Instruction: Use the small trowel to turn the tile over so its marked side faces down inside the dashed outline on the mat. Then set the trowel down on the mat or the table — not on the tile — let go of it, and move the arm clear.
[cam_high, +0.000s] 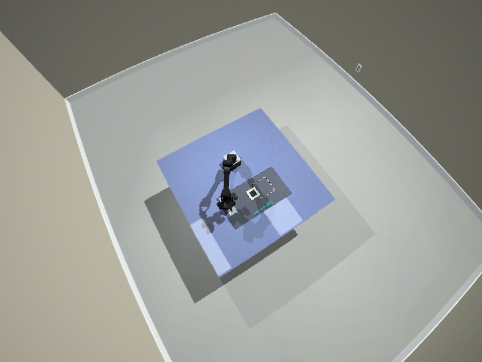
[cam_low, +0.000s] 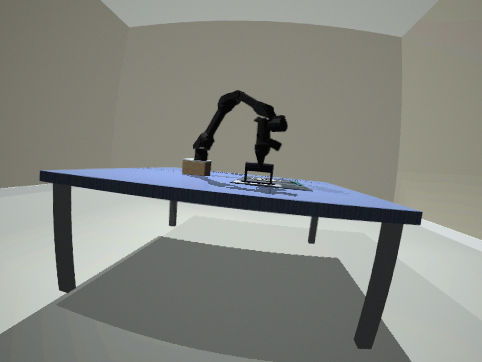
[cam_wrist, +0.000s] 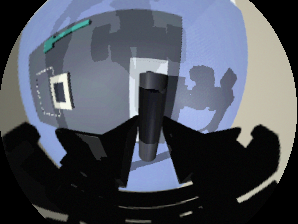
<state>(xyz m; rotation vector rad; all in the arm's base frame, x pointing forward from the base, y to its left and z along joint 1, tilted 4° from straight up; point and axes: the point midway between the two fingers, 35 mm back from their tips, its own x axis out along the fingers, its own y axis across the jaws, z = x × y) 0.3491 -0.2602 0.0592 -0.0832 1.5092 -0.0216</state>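
The trowel has a black raised handle over a flat pale blade, which lies at the mat's near-base end. My gripper points down and is shut on the trowel's black handle, one finger on each side. The cream tile lies flat on the dark grey mat, its dark square mark facing up. The tile lies beside the dashed outline, overlapping or touching its edge in the wrist view. In the top view the arm hides most of the trowel.
A teal long, thin object lies along the mat's long edge. The arm's base stands on a brown block on the blue table. Shadows of the arm fall across the mat and table.
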